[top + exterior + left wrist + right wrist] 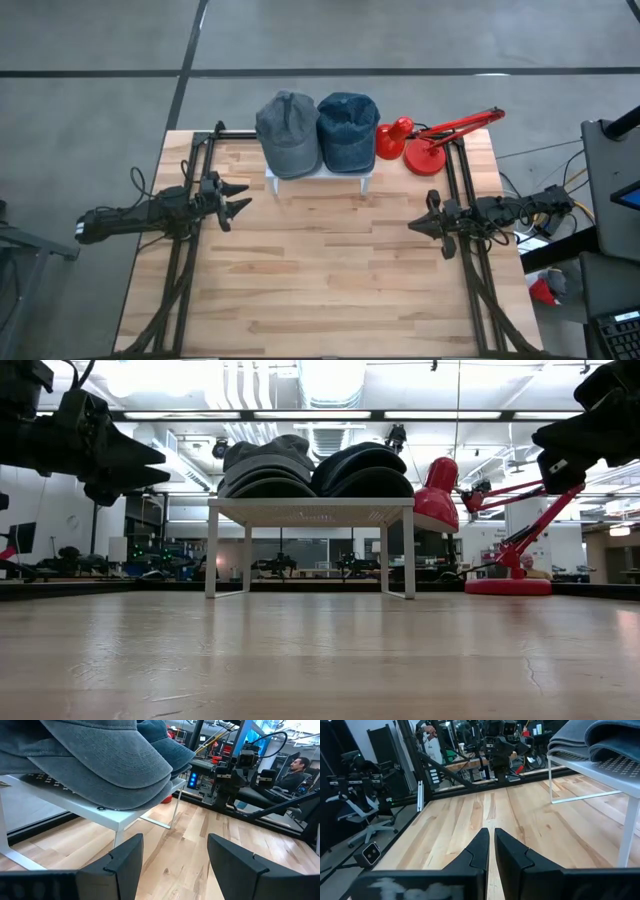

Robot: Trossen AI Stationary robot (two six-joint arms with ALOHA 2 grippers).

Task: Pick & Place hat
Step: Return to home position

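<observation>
We saw the gray caps (288, 133) stacked on the shelf (318, 176). Near its left end our left gripper (244, 198) stood partly open and empty. Off its right end our right gripper (414, 226) was closed on nothing. We judged the caps soft and light, best pinched at the brim.

text: none legible | labels, brands: none | numbers, signs: none | views: all four

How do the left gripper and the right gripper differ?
The left gripper is partly open, fingers apart; the right gripper is shut. The left gripper hangs close to the shelf; the right gripper is farther from it. Both are empty, raised above the table, and point toward each other.
</observation>
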